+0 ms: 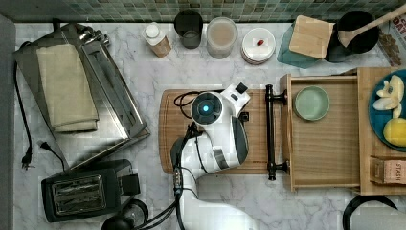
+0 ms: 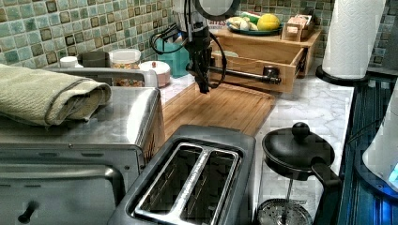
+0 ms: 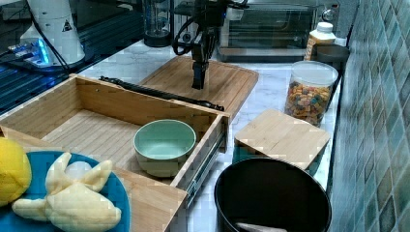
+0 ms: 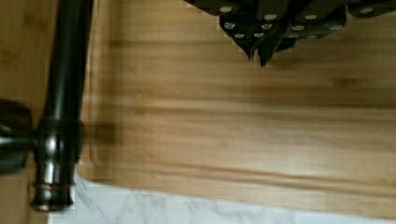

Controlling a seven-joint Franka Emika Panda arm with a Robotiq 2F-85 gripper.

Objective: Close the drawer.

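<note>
The drawer (image 1: 325, 143) of the light-wood stand is pulled out over the counter toward the top view's left. A pale green bowl (image 1: 311, 103) sits inside it. A long black bar handle (image 1: 271, 132) runs across the drawer's front. In the right view the drawer (image 3: 96, 130) and its handle (image 3: 159, 93) lie in the foreground. My gripper (image 3: 197, 84) hangs beyond them, pointing down over the cutting board (image 3: 227, 79). In the wrist view the gripper (image 4: 258, 58) is shut with nothing in it, and the handle (image 4: 65, 93) lies apart from it to one side. The left view shows the gripper (image 2: 203, 89) just in front of the handle (image 2: 244, 75).
A toaster oven (image 1: 76, 91) with a folded towel and a black toaster (image 1: 79, 191) stand at the top view's left. Jars line the tiled wall. A blue plate of fruit (image 1: 388, 110) rests on the stand. A French press (image 2: 298, 154) and a paper towel roll (image 2: 352, 33) stand nearby.
</note>
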